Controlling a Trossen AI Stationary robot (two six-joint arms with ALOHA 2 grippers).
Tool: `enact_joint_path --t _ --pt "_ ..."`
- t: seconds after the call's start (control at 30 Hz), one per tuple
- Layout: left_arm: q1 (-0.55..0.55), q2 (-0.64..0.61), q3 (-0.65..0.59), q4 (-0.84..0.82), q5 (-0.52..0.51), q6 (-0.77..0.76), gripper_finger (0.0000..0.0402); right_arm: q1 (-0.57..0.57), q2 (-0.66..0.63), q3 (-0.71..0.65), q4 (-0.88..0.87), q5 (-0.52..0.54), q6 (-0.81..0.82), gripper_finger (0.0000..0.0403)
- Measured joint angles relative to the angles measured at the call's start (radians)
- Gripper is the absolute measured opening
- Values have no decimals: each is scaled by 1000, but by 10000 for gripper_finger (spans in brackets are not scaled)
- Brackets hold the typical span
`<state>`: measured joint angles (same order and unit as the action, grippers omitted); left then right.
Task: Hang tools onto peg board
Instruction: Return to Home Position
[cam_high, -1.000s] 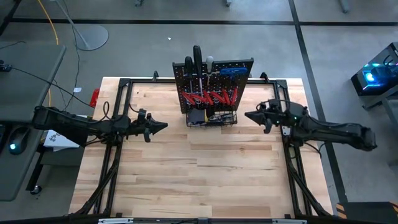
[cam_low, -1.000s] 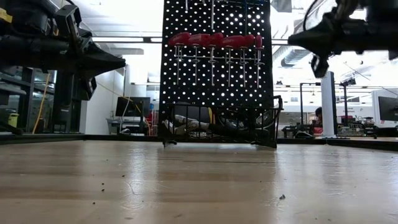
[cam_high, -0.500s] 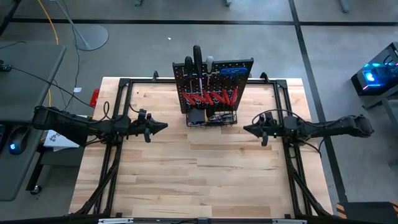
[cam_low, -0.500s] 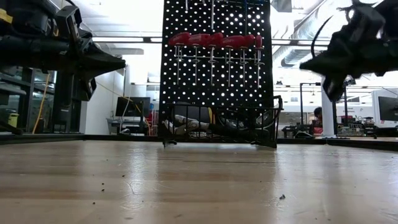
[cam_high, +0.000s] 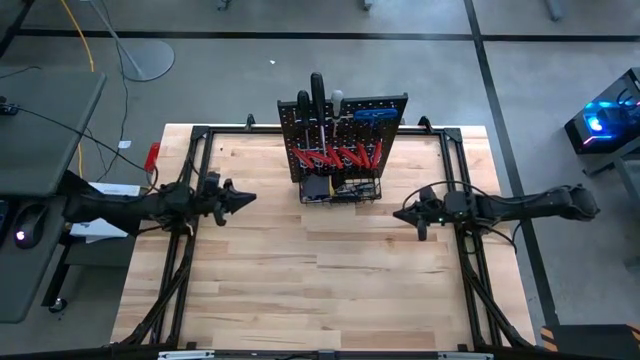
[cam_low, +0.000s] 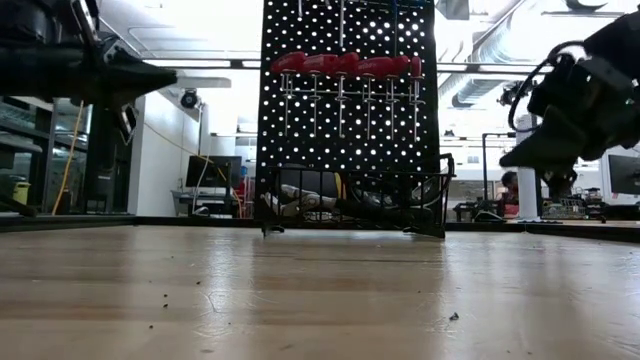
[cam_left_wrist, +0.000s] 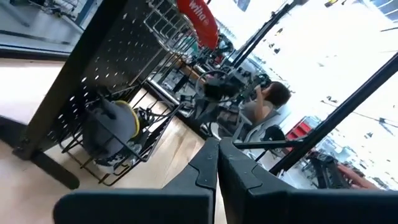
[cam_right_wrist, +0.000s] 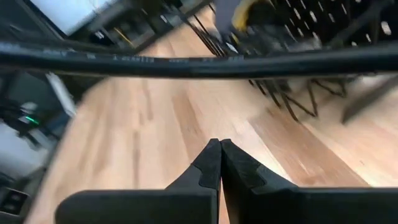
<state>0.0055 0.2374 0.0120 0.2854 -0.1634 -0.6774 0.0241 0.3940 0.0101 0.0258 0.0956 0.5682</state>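
1. Judged all but finished: red-handled screwdrivers (cam_low: 345, 66) hung in a row on the peg board (cam_low: 300, 150), other items lying in the wire basket (cam_low: 350, 205) at its base.
2. Left gripper (cam_high: 250, 197) and right gripper (cam_high: 398, 212) pinched closed on nothing, either side of the board, well apart from it.
3. Against half a second ago: left drawn back outward, right slightly withdrawn and lower.

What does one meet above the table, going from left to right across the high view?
Left gripper, jaws shut → peg board → right gripper, jaws shut.
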Motion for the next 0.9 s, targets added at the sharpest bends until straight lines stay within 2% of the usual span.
enact_joint_path --t 0.13,0.37,0.5,0.9 --pt "0 -74 0 -73 0 0 0 15 -115 0 0 -1 0 0" --pt "1 -214 1 -256 9 2 0 21 -394 0 9 -1 0 0" --pt "1 -234 1 -259 29 7 0 22 -394 0 69 1 0 0" --pt "1 -234 1 -264 49 8 0 23 -385 -1 33 6 0 0"
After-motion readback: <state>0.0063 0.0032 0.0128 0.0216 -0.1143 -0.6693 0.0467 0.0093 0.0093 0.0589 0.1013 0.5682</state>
